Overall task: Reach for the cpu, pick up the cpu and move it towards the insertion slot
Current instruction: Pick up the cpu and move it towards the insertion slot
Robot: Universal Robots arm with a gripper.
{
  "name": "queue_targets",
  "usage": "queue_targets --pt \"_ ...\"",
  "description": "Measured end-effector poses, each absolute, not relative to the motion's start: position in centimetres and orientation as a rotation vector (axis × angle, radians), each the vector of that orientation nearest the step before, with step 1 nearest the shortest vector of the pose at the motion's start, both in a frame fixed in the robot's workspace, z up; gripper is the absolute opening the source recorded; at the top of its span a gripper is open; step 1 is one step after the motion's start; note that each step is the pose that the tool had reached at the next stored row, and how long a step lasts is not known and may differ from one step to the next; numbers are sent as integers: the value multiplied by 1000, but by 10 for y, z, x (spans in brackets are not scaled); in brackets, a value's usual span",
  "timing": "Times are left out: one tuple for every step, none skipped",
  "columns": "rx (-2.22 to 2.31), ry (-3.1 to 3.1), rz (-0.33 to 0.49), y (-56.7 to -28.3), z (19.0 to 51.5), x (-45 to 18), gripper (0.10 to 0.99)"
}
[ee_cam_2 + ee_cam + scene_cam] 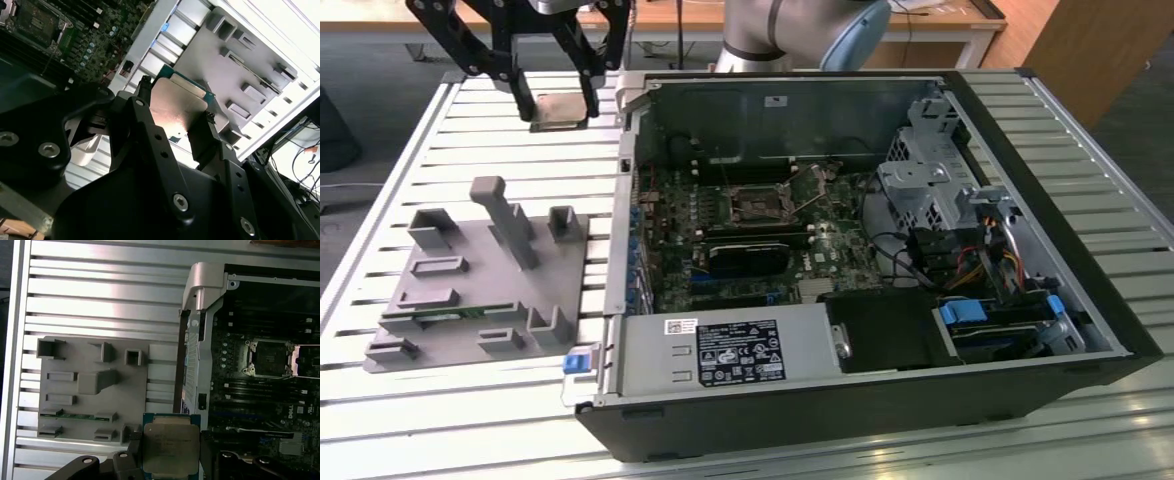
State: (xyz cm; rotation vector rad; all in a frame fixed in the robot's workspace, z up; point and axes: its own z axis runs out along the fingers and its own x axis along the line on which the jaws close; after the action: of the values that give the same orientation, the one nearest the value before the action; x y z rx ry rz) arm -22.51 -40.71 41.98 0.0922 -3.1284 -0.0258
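The cpu, a flat square chip with a dull silver top and a green edge, sits between the two black fingers of my gripper, which is shut on it. In the exterior view it is held over the slatted table, at the far left outside the computer case. Both wrist views show the cpu clamped at its two sides by the fingers. The insertion slot, a metal-framed socket with a dark centre, lies on the motherboard inside the open case, to the exterior view's right of the gripper.
A grey plastic fixture with posts and recesses lies on the slatted table to the exterior view's left of the case. The case wall stands between the gripper and the motherboard. Cables and drive bays fill the case's right side.
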Motion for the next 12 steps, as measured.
queue_targets --pt "92 -3128 -26 -407 420 -223 545" --pt "92 -3128 -26 -407 420 -222 545" --pt "92 -3128 -26 -407 420 -208 545" --pt "92 -3128 -26 -407 420 -206 545" --pt "92 -3128 -26 -407 420 -204 545" --pt "92 -3128 -26 -407 420 -201 545" --pt "92 -3128 -26 -407 420 -199 545" --pt "92 -3128 -26 -407 420 -197 545" --pt "92 -3128 -26 -407 420 -194 545" --pt "92 -3128 -26 -407 420 -192 545" --pt "92 -3128 -26 -407 420 -190 545" --pt "92 -3128 -26 -407 420 -188 545"
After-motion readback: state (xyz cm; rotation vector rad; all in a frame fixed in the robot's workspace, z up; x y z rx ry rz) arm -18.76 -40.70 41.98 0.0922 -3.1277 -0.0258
